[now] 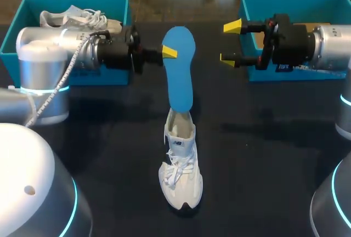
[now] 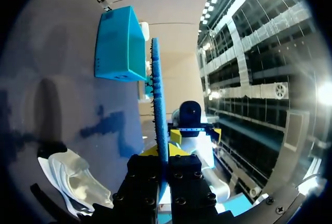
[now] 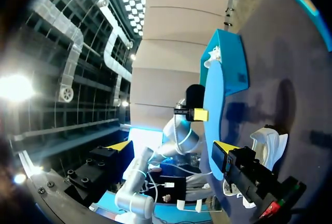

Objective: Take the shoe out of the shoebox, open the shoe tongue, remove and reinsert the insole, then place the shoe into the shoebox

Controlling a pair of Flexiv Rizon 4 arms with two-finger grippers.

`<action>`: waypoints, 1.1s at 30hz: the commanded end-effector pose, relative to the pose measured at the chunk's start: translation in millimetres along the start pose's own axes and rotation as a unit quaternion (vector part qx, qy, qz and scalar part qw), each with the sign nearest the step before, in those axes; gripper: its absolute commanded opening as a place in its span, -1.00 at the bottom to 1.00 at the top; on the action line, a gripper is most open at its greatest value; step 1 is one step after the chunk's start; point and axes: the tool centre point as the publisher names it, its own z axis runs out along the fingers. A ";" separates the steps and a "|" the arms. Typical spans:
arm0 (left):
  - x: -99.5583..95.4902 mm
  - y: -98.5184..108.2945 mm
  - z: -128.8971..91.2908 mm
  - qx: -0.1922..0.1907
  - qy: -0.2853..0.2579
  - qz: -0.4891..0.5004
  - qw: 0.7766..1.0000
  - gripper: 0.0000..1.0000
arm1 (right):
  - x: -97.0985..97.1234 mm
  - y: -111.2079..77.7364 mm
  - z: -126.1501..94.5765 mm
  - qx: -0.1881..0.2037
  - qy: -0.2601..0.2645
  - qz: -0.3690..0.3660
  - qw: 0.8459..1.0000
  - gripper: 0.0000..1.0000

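The dark desk [image 1: 263, 154] carries everything. The white shoe [image 1: 181, 163] lies at its middle, toe toward the robot and heel away. Beyond the shoe to its left stands the far-left shoebox [image 1: 118, 6], teal, with a second white shoe [image 1: 77, 18] in it. Beyond the shoe to its right stands the far-right shoebox [image 1: 249, 1], whose contents my right arm mostly covers. The blue insole [image 1: 179, 67] rises from the shoe's heel opening. Its long axis follows the shoe's own line, with the broad rounded end farthest from the shoe. The left end effector [image 1: 167, 52] comes in from the shoe's far left and is clamped on the insole's left edge near that broad end. In the left wrist view the insole [image 2: 157, 105] sits edge-on between the black fingers. The right end effector [image 1: 230, 42] hovers beyond and right of the shoe. Its yellow tips stand wide apart, and it holds nothing and is clear of the insole. I judge that any lift or reseat falls to the left arm, working along the shoe's length. Hard to make out: whether the insole's lower end is tucked inside the collar or just above it, since the two overlap in the head view. The shoe [image 3: 267, 143] is half hidden behind the right end effector's own finger in its wrist view.
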 end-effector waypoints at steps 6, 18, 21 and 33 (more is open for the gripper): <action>-6.0 7.6 1.4 0.028 -0.002 -0.021 0.999 -1.00 | -0.8 0.1 1.1 0.000 0.000 0.000 1.000 1.00; -12.1 12.1 2.4 0.026 -0.014 -0.037 0.999 -1.00 | 24.0 9.8 -6.4 0.074 -0.213 0.009 0.974 1.00; -12.1 12.1 2.4 0.026 -0.014 -0.037 0.999 -1.00 | 30.3 9.6 -4.8 0.084 -0.257 0.011 0.963 1.00; -12.1 12.1 2.4 0.026 -0.014 -0.037 0.999 -1.00 | 55.7 4.8 14.1 0.105 -0.404 0.017 0.908 1.00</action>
